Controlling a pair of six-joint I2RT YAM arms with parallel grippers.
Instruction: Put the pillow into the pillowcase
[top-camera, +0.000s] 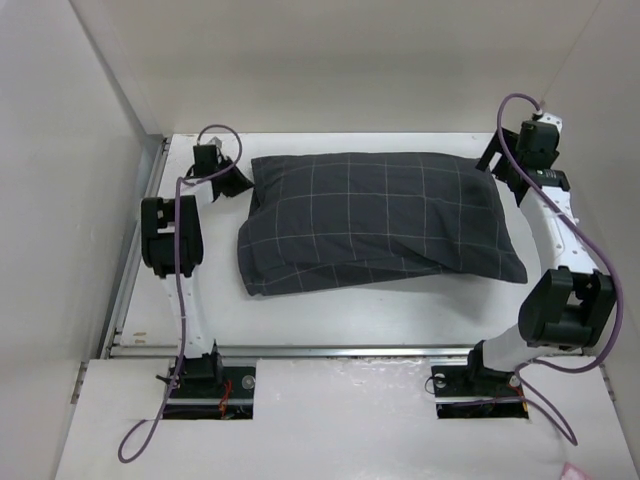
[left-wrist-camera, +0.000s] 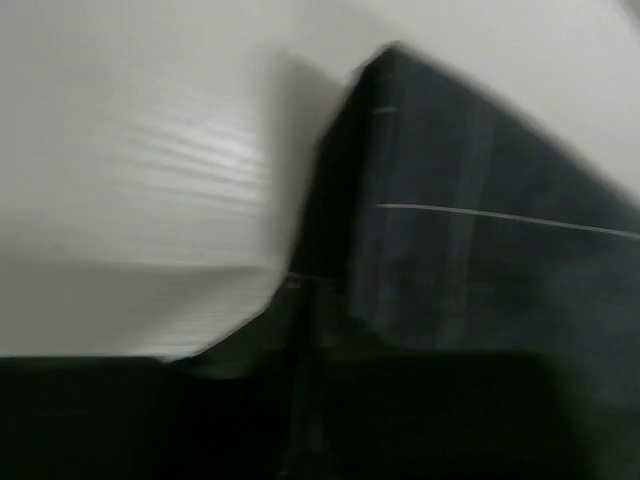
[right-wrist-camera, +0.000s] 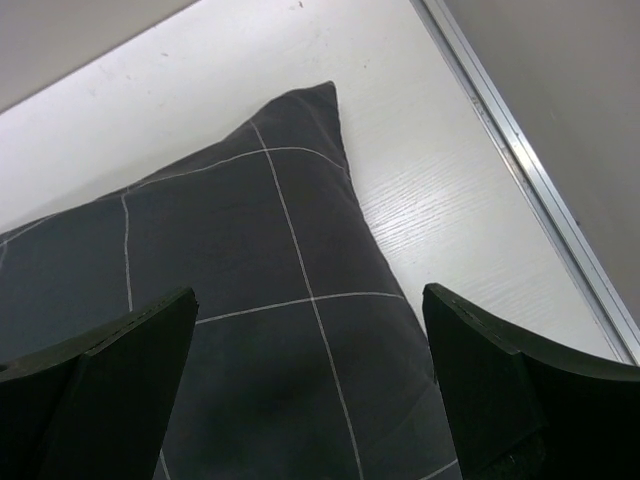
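On the white tabletop (top-camera: 400, 315), a dark-grey checked cloth pillowcase (top-camera: 375, 220) is lying; the right gripper (right-wrist-camera: 308, 295) jaws are gaping apart, the left gripper (top-camera: 234, 182) jaws I cannot tell.

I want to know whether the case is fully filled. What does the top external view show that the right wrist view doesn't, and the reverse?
Only the top external view shows the whole pillowcase, which lies plump across the table. The left gripper is at its left end and the right gripper is at its far right corner. Only the right wrist view shows that corner close up, framed by the right gripper's widely spread fingers. Both views show dark checked fabric on the white table, and no white pillow is visible in either.
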